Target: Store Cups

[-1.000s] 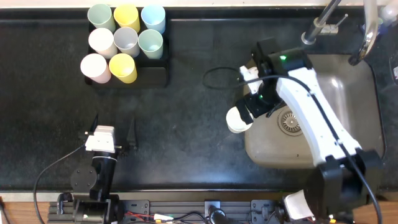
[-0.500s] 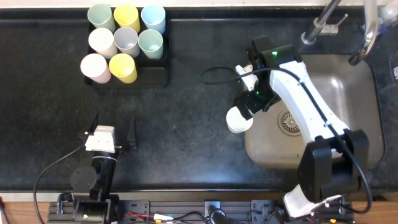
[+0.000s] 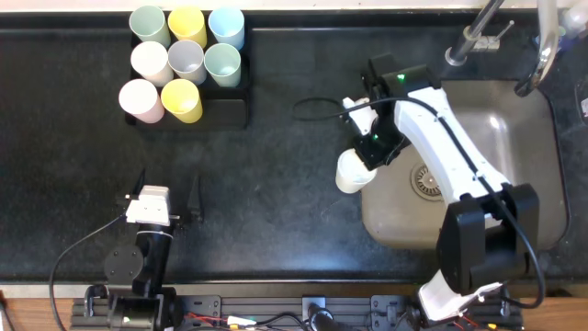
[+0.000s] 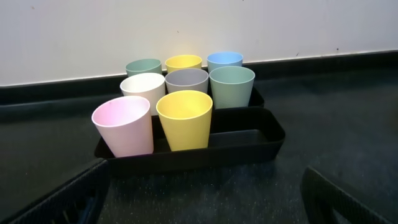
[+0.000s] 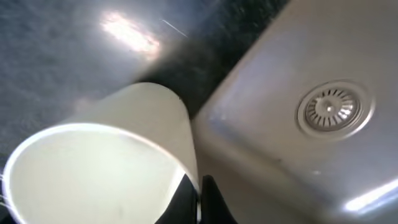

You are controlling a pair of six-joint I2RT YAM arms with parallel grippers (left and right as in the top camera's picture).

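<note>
R arm reaches up over the sink's left rim; right gripper [image 3: 360,162] is clamped on the cream cup [image 3: 350,173], fingers [image 5: 208,200] pinching the cup wall at the rim, one inside & one outside. Cream cup [image 5: 109,163] hangs tilted, mouth toward the wrist cam, over the line where the dark counter [image 3: 276,211] meets the steel sink [image 3: 524,119], w/ the drain [image 5: 331,107] off to one side. Can't tell whether the cup touches the counter. Well apart, at the counter's far left corner, the black tray [image 3: 231,112] holds 8 upright cups in rows: green cup [image 3: 147,20], yellow cup [image 3: 186,23], blue cup [image 3: 226,23] at the back; white cup [image 3: 151,60], grey cup [image 3: 186,60], 2nd green cup [image 3: 222,62] in the mid row; pink cup [image 3: 140,99] & 2nd yellow cup [image 3: 181,99] in front. The front slot beside the 2nd yellow cup is bare tray floor [image 4: 249,130]. Left gripper [image 3: 167,188] sits low near its base, facing the tray, fingers spread wide w/ nothing between them. Faucet [image 3: 476,32] stands behind the sink.
</note>
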